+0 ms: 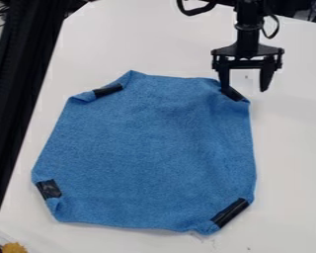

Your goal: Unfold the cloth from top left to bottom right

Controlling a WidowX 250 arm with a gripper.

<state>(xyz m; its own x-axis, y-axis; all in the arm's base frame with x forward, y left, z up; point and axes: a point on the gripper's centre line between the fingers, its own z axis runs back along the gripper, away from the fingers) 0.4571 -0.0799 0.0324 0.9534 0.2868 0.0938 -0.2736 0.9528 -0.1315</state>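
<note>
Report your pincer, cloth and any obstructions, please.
Pincer open, at upper-right corner of blue cloth. Cloth mostly spread, corners folded in. Black post at left, off cloth.

blue cloth (pixel 154 153) spread out, corners turned in

from here i see it lying on the white table (pixel 293 163), a strip of black tape at each of its four corners. the black gripper (pixel 244 90) hangs at the upper right corner, fingers apart, one right by the tape (pixel 232 94) there. something yellow (pixel 14 247) sits at lower left.
</note>
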